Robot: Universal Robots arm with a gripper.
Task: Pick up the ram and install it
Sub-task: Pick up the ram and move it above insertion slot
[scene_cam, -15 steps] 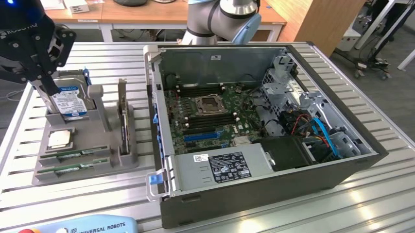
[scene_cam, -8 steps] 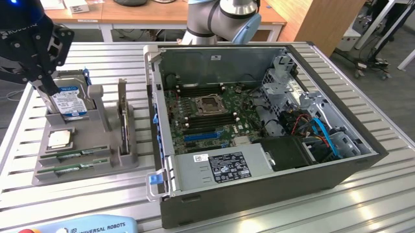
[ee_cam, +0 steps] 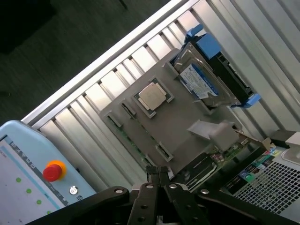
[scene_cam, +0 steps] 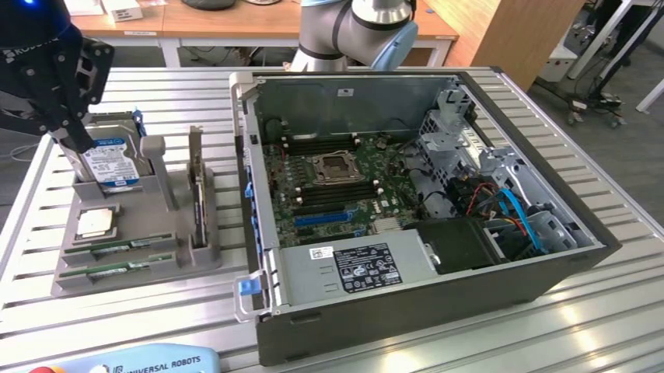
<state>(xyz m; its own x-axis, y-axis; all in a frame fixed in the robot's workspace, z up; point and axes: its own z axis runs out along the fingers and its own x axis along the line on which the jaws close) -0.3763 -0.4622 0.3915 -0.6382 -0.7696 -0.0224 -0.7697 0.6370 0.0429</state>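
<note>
Slatted aluminium table point(scene_cam: 592, 318) carries a grey holder point(scene_cam: 145, 217) beside the open computer case point(scene_cam: 415, 303). Two ram sticks point(scene_cam: 117, 247) lie in the holder, at the end away from the hard drive point(scene_cam: 109, 163). Light, stiff and fragile, they seem best pinched by their long edges. The gripper point(scene_cam: 81, 140), clenched on nothing, hangs by the drive.

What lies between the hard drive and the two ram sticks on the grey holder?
The square silver processor chip, seated in its recess of the grey holder, between the hard drive and the ram sticks. The exterior view shows it.
</note>
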